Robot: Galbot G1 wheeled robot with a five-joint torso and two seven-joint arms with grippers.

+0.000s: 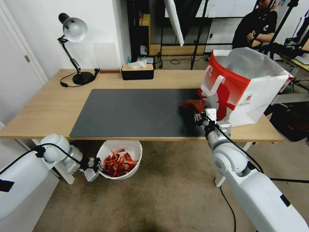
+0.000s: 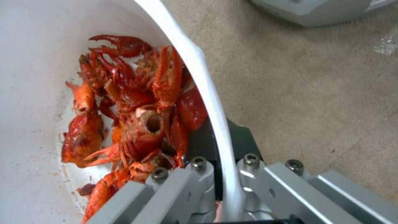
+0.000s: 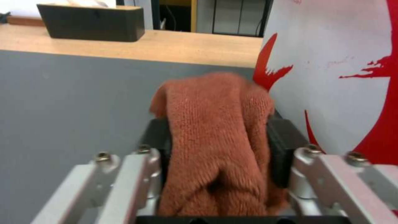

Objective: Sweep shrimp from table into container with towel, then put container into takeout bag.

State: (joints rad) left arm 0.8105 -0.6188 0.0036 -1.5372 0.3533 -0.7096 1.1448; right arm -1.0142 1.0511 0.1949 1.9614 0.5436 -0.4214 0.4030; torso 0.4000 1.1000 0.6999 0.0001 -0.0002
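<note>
Fingers [image 2: 199, 174] of the left gripper [image 1: 93, 167] pinch the container [image 1: 135, 151] rim at lower left, keeping the shrimp [image 1: 117, 162] inside. Right gripper [image 1: 201, 117] fingers squeeze the towel [image 1: 193, 104] beside the takeout bag [image 1: 257, 96].

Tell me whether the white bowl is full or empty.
Partly full: red shrimp pile in the bottom of the bowl, well below its rim, which the left hand grips below the table edge.

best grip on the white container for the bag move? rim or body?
Rim. The container is wide, deep and holds shrimp, so pinch its thin rolled edge from the side, one finger inside, one outside, as the left hand does now, keeping it level.
</note>
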